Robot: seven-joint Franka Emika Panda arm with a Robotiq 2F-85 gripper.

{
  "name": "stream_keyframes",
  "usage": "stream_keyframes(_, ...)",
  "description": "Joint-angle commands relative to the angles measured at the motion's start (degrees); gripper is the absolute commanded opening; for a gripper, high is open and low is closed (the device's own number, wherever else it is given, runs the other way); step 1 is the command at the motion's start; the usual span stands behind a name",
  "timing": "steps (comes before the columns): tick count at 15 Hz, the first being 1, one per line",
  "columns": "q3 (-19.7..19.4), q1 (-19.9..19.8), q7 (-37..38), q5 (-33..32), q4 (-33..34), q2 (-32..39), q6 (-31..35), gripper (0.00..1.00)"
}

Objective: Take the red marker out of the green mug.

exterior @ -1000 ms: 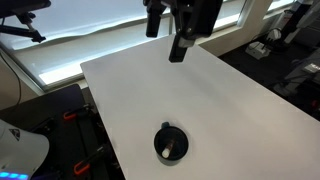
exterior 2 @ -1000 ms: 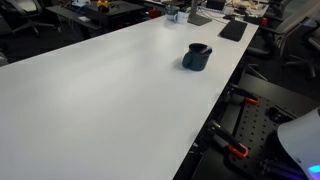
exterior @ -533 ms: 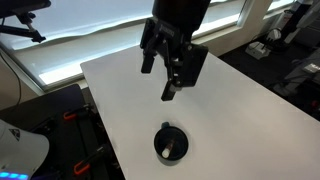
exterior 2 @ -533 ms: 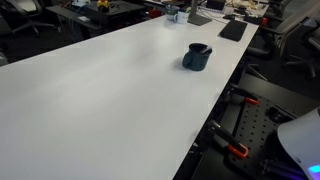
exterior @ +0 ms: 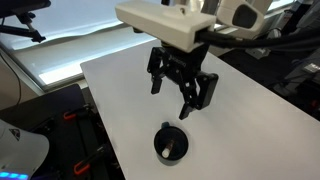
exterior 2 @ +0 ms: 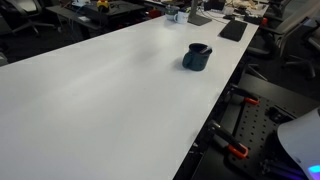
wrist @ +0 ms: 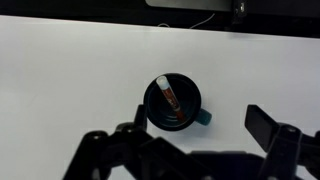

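The green mug (exterior: 163, 135) stands upright on the white table near its front edge; it also shows in the other exterior view (exterior 2: 197, 58) and in the wrist view (wrist: 153, 108). The red marker (wrist: 170, 98) leans inside the mug, its pale end at the rim; in an exterior view it shows as a small stick (exterior: 176, 149) in the mug. My gripper (exterior: 178, 98) hangs open and empty above the mug, a little behind it, apart from it. In the wrist view its fingers (wrist: 176, 132) spread wide on either side of the mug.
The white table (exterior: 250, 110) is wide and bare around the mug. Its edge (exterior 2: 222, 100) runs close beside the mug, with black and orange equipment (exterior 2: 240, 135) beside it. Desks with clutter (exterior 2: 200, 14) stand behind.
The gripper has come down from the top of the view toward the mug, and the arm's white body has entered the view. The mug and marker have not moved.
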Motion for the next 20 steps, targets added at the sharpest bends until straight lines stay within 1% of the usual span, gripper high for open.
stream_keyframes(1, -0.04, -0.14, -0.23, 0.02, 0.03, 0.16, 0.04, 1.00)
stream_keyframes(3, -0.07, -0.19, -0.29, 0.02, 0.03, 0.25, 0.08, 1.00)
stream_keyframes(4, 0.21, 0.01, 0.85, -0.89, -0.47, 0.14, 0.82, 0.99)
stream_keyframes(5, 0.22, 0.02, 1.09, -0.99, -0.68, 0.82, 1.51, 0.90)
stream_keyframes(6, 0.17, -0.01, 1.13, -0.81, -0.96, 1.65, 2.60, 1.00)
stream_keyframes(7, 0.13, -0.08, 1.16, -1.33, -1.44, 2.54, 4.33, 0.99)
stream_keyframes(8, 0.08, -0.16, 0.93, -1.71, -1.88, 3.38, 5.94, 1.00)
stream_keyframes(13, -0.60, -1.09, 0.36, -4.94, -3.89, 9.20, 16.65, 1.00)
stream_keyframes(17, -0.97, -2.14, 0.18, -6.26, -4.03, 12.96, 21.40, 1.00)
stream_keyframes(18, -1.05, -2.30, 0.16, -6.33, -3.96, 13.59, 21.92, 0.97)
stream_keyframes(19, -1.10, -2.44, 0.30, -6.26, -3.82, 14.22, 22.14, 0.76)
stream_keyframes(20, -1.12, -2.55, 0.33, -6.11, -3.74, 14.67, 22.21, 0.73)
